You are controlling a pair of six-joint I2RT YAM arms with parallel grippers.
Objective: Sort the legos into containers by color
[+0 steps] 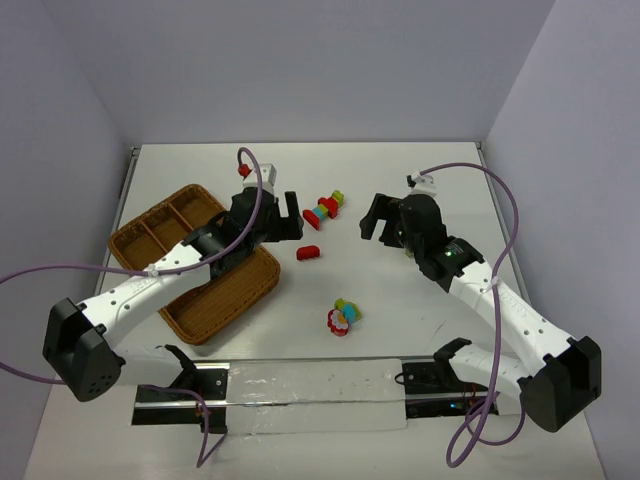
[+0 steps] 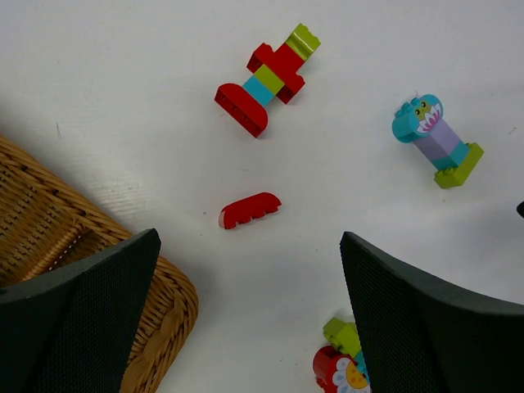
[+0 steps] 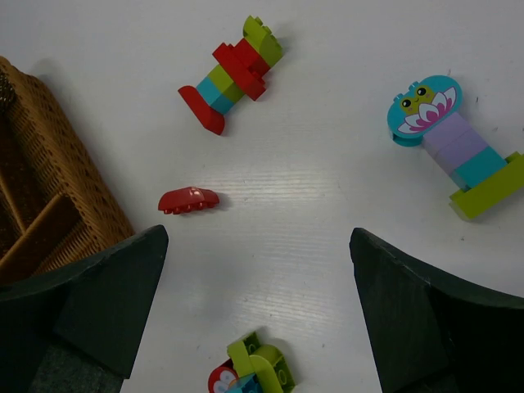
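Observation:
A brown wicker tray with dividers lies at the left, partly under my left arm. A lone red curved brick lies just right of it. A red, green and teal stack lies farther back. A flower-faced stack lies nearer. My left gripper is open and empty above the tray's right end. Its view shows the red brick, the stack, a teal-purple stack and the tray. My right gripper is open and empty. Its view shows the red brick and the teal-purple stack.
A metal rail with a clear plastic sheet runs along the near edge between the arm bases. Purple cables loop beside both arms. White walls close the table at the back and sides. The flower-faced stack also shows near my right fingers.

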